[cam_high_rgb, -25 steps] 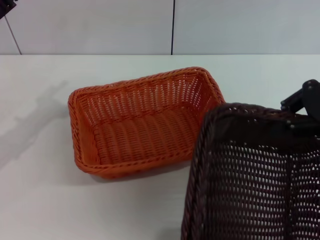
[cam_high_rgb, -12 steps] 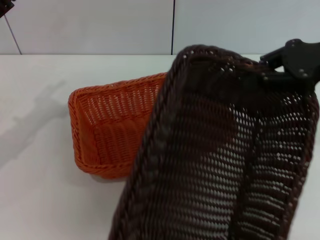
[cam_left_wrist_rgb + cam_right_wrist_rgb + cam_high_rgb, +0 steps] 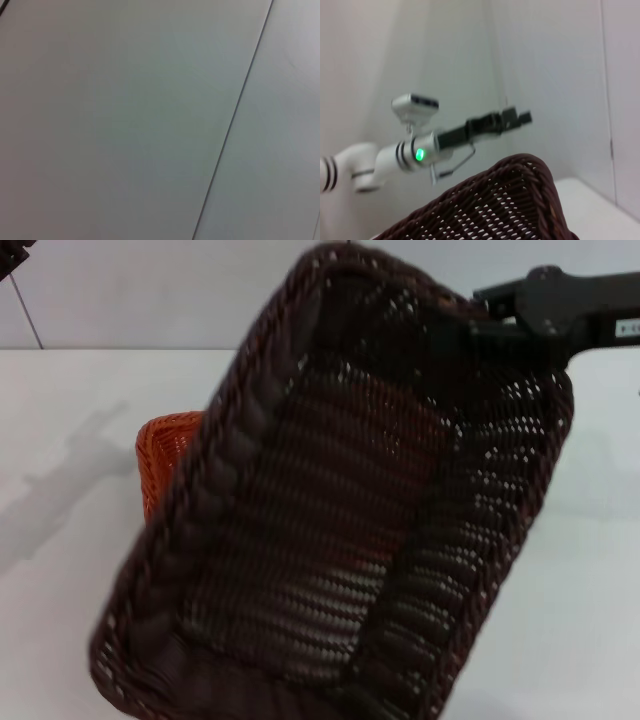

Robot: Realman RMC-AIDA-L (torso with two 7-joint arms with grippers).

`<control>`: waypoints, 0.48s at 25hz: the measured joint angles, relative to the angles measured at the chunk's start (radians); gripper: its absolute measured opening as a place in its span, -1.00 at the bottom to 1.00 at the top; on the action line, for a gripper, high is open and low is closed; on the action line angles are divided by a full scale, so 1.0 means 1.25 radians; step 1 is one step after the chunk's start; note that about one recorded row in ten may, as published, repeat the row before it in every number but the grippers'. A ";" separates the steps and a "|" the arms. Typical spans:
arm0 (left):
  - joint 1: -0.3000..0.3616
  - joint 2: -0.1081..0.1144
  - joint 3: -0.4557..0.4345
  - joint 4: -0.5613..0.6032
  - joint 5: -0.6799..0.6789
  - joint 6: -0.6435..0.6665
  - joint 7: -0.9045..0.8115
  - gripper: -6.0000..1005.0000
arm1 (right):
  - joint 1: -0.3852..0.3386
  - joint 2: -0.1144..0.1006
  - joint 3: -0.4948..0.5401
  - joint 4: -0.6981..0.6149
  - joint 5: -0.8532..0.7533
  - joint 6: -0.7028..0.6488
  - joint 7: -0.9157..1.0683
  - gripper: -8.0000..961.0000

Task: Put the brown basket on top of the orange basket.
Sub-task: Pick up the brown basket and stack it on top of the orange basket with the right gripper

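The brown basket [image 3: 330,530] hangs tilted in the air and fills most of the head view, its open side facing the camera. My right gripper [image 3: 482,328] is shut on its far rim at the upper right. The basket's rim also shows in the right wrist view [image 3: 495,205]. The orange basket [image 3: 163,452] sits on the white table behind and below it; only a sliver of its left end shows, the remainder is hidden. My left arm is parked high at the far left [image 3: 10,252], and its gripper [image 3: 516,120] shows in the right wrist view.
The white table [image 3: 70,570] stretches to the left and to the right of the baskets. A grey panelled wall [image 3: 200,290] stands behind the table. The left wrist view shows only wall panels [image 3: 125,120].
My right gripper has lifted the brown basket up and to the left. The basket now covers nearly all of the orange basket, which was mostly visible a second ago.
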 joint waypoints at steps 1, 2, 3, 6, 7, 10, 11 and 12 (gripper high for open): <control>0.000 0.000 0.000 -0.001 0.000 0.000 0.000 0.69 | 0.000 0.003 -0.001 0.001 0.011 0.012 0.000 -0.62; 0.000 0.000 0.000 -0.001 0.000 0.000 0.000 0.69 | -0.001 0.006 -0.001 0.001 0.023 0.028 0.000 -0.62; -0.001 0.000 0.000 -0.003 0.000 -0.001 0.000 0.69 | -0.004 0.011 -0.003 0.003 0.038 0.054 0.000 -0.62; -0.003 0.002 0.000 -0.008 0.000 -0.001 0.003 0.69 | -0.007 0.016 -0.007 0.004 0.049 0.090 0.001 -0.62; -0.003 0.002 0.000 -0.008 0.000 -0.001 0.003 0.69 | -0.009 0.019 -0.009 0.004 0.052 0.105 0.001 -0.62; -0.004 0.003 0.000 -0.008 0.000 -0.001 0.014 0.69 | -0.018 0.031 -0.018 0.004 0.057 0.162 0.001 -0.62; -0.004 0.003 0.000 -0.008 0.000 -0.001 0.014 0.69 | -0.021 0.033 -0.020 0.003 0.061 0.177 0.001 -0.62; -0.004 0.003 0.000 -0.008 0.000 -0.001 0.014 0.69 | -0.025 0.037 -0.023 0.004 0.067 0.196 0.001 -0.62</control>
